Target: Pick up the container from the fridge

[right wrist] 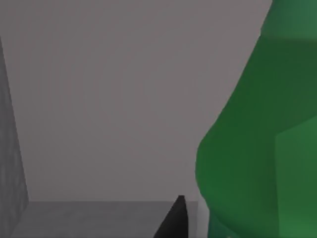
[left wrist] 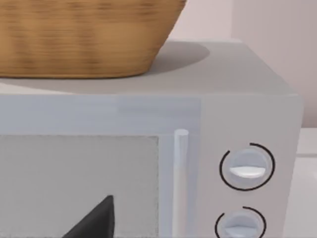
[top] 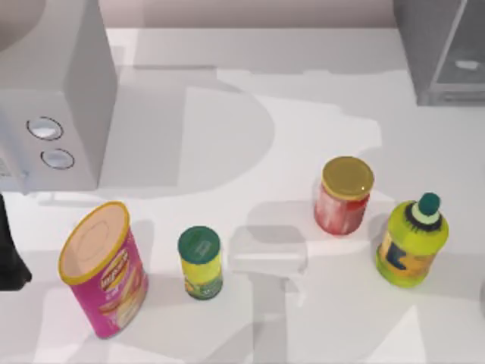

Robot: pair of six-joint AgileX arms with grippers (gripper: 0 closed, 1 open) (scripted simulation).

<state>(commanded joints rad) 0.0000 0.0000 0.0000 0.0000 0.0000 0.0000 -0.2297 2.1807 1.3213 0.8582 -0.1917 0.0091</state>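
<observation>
The slim bright-green bottle stands inside the large grey box-shaped fridge, which sits at the far right corner of the white table. In the right wrist view the bottle's curved green body rises very close to the camera, in front of the fridge's plain grey inner wall, and one dark fingertip of the right claw juts up just beside the bottle's lower body. Whether that claw is spread or pinching the bottle cannot be told.

At the table's far left stands a light grey box with two round knobs; the left wrist view faces its front, with a woven wicker basket resting on top. A dark tip of the left claw shows in front of the box's door, and its state cannot be told.

On the near part of the table stand a pink cylindrical canister with a yellow rim, its label unreadable; a small yellow can with a green lid; a red jar with a gold lid; and a yellow-green bottle with a dark teal cap.
</observation>
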